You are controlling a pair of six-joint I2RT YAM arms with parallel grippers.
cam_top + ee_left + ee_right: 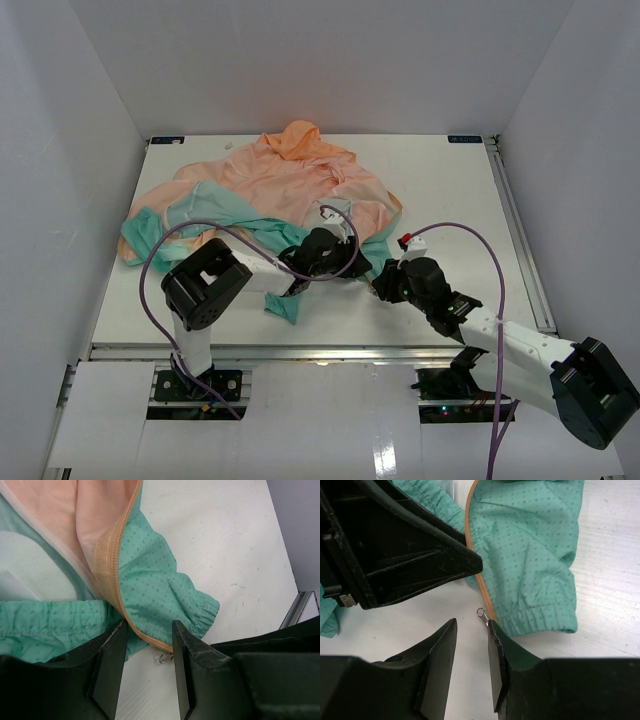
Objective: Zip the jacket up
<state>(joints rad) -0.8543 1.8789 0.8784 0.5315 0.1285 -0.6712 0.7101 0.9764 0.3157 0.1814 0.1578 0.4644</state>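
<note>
Black right gripper (471, 626), half open and empty, nearly touches the small metal zipper pull (480, 613); closing could push it aside. Left gripper (147, 630), half open, straddles the orange zipper tape (107, 555), not pinching. Thin peach-and-teal fabric jacket (290, 190) lies crumpled at upper centre.

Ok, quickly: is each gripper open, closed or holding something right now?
Left gripper: open, with the zipper edge between its fingers, not clamped.
Right gripper: open, holding nothing; the zipper pull is at one fingertip.
</note>
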